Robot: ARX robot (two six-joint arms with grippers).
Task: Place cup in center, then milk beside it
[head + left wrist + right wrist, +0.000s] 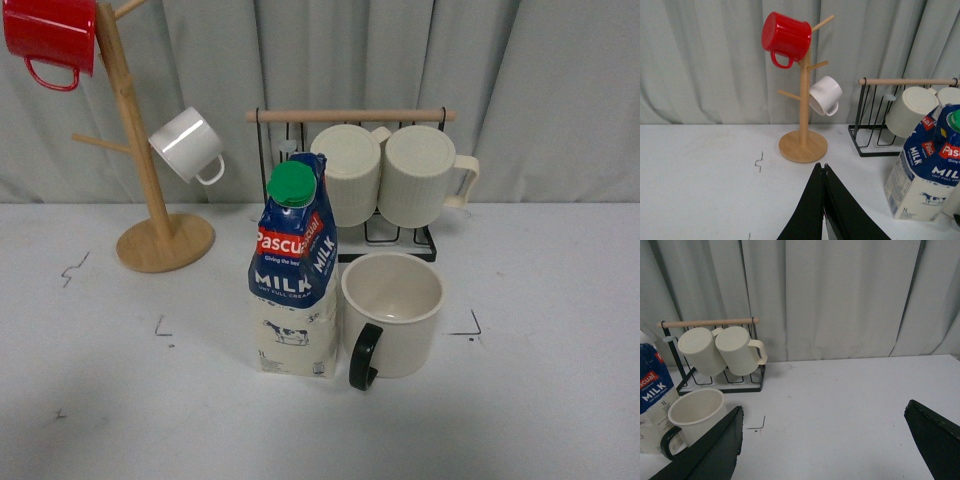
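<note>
The cup [393,312], a smooth cream mug with a black handle, stands upright inside the center [200,335] marked by small black corner marks. The milk [294,268] stands upright right beside it, touching or nearly touching its left side. Neither arm shows in the front view. In the left wrist view my left gripper [823,167] is shut with nothing in it, over bare table, apart from the milk [925,170]. In the right wrist view my right gripper [824,411] is open and empty over bare table, with the cup [693,415] and milk [654,400] off to one side.
A wooden mug tree [150,170] with a red mug [52,35] and a small white mug [187,145] stands at the back left. A black wire rack [370,225] holds two ribbed cream mugs [385,172] behind the cup. Grey curtains close the back.
</note>
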